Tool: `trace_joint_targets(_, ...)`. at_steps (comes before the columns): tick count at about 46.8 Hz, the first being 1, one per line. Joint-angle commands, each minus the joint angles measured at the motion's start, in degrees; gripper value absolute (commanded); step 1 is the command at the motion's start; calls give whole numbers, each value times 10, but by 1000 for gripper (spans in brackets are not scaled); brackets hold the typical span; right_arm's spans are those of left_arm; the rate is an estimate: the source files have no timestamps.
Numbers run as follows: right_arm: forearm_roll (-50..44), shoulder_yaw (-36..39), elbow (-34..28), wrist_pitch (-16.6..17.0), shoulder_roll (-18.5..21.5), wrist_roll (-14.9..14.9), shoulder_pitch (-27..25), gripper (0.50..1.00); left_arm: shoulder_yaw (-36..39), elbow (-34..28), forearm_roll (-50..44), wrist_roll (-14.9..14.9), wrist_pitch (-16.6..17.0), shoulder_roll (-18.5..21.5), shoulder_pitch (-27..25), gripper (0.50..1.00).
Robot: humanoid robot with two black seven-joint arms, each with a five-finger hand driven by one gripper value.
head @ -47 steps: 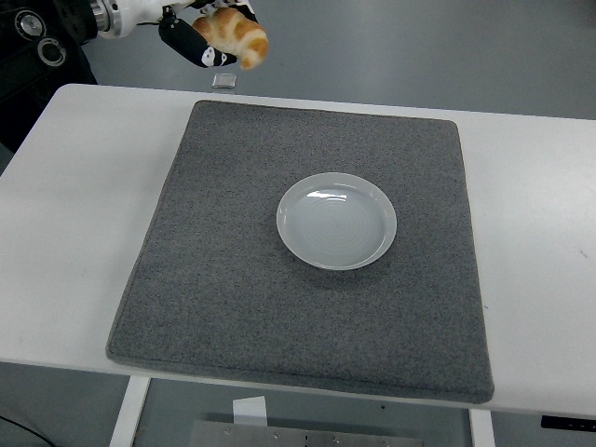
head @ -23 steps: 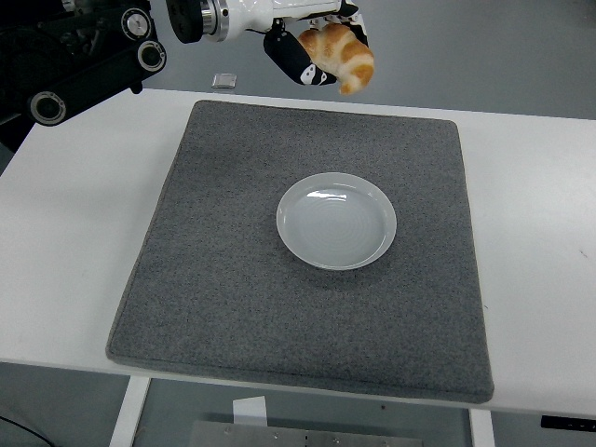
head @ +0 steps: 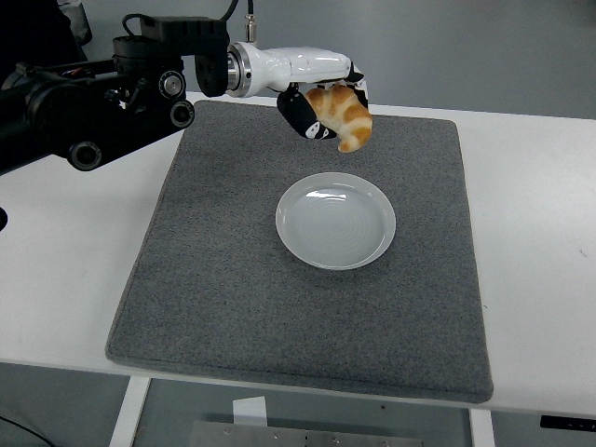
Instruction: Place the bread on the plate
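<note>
White table [head: 540,233] against a grey floor, with a dark grey felt mat [head: 223,279] covering most of the top. The mat's near edge sits close to the table's near edge.

Left arm [head: 102,93] reaches in from the left edge, black jointed links leading into a white forearm shell. Left hand [head: 321,107] is above the far part of the mat, fingers curled down and clamped around a croissant [head: 343,116]. The croissant is golden brown with paler bands, held in the air, its lower tip hanging below the fingers. It touches nothing but the hand.

White round plate [head: 336,221], shallow and glossy, lies on the mat below the hand and toward the near side of it, slightly to its right. Nothing lies on the plate. The croissant is clear of the plate, apart from it, roughly above the strip of mat just beyond the plate's far rim.

Bare mat stretches left of and nearer than the hand. Bare table top shows to the far right of the hand and along the left under the arm.

Right arm does not show
</note>
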Motion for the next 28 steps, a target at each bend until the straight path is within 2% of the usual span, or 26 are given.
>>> trace_joint_targets(1,0,0,0,0,0,0,0,952,0,0,9,0,-1,-8,19,500)
trace_joint_targets(8,0,0,0,0,0,0,0,952,-1,0,57,0,3,-17,56,500)
trace_joint_targets(13,0,0,0,0,0,0,0,952,0,3,78,0,23,-33,80,500)
trace_joint_targets(28,0,0,0,0,0,0,0,952,0,26,107,1,50,-59,121,500)
